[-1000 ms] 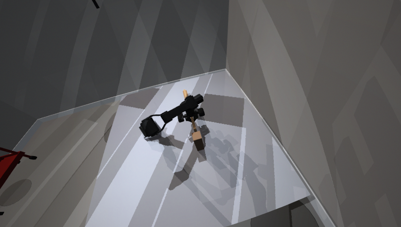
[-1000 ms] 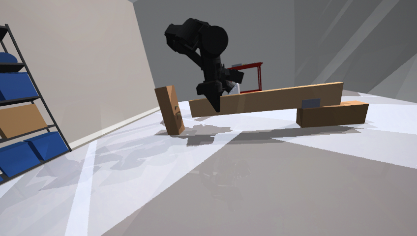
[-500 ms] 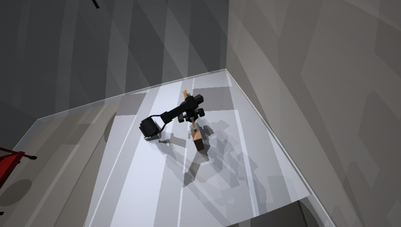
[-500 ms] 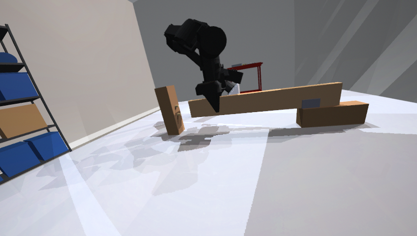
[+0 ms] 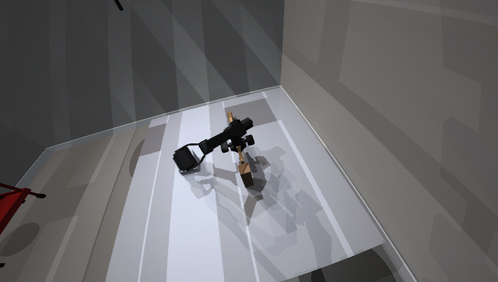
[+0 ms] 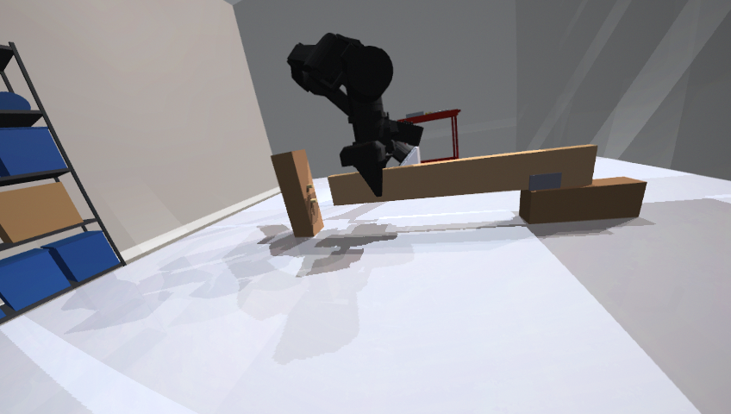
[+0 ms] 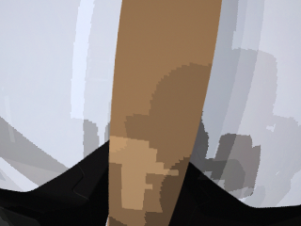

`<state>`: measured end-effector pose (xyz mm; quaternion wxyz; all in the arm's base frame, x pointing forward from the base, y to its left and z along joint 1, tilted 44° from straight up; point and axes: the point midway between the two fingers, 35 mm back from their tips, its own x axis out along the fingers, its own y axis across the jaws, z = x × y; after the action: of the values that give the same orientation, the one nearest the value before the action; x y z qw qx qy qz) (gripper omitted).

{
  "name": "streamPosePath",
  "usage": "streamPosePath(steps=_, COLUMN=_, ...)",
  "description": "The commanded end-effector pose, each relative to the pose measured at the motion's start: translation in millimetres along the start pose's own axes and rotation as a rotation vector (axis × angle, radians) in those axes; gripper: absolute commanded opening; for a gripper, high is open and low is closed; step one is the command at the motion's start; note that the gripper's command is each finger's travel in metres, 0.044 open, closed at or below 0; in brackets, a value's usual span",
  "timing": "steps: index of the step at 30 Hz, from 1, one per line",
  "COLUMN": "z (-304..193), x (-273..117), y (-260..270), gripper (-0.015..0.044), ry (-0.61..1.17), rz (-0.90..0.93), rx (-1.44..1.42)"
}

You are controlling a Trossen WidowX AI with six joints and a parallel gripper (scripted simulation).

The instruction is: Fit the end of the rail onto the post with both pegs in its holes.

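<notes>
Wooden — one rail (image 6: 461,174) pincer-clamped (image 6: 377,187), one post (image 6: 297,192), two pegs (image 6: 310,197).

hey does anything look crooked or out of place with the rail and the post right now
The rail is held lifted by the gripper, near end off the table, short of the post, a gap between them; the pegs are not in. The post looks tilted in the exterior view. The rail's far end sits at the footboard block.
</notes>
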<state>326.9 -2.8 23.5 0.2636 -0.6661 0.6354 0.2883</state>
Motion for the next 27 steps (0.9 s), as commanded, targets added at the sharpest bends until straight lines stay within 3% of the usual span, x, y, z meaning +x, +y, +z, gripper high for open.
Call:
streamPosePath(steps=1, z=-2.5, x=-2.0, y=-0.4, gripper=0.0000, ry=0.000, rz=-0.004, rx=-0.002)
streamPosePath(steps=27, z=-10.5, x=0.4, y=-0.8, gripper=0.0000, ry=0.000, rz=-0.004, rx=-0.002)
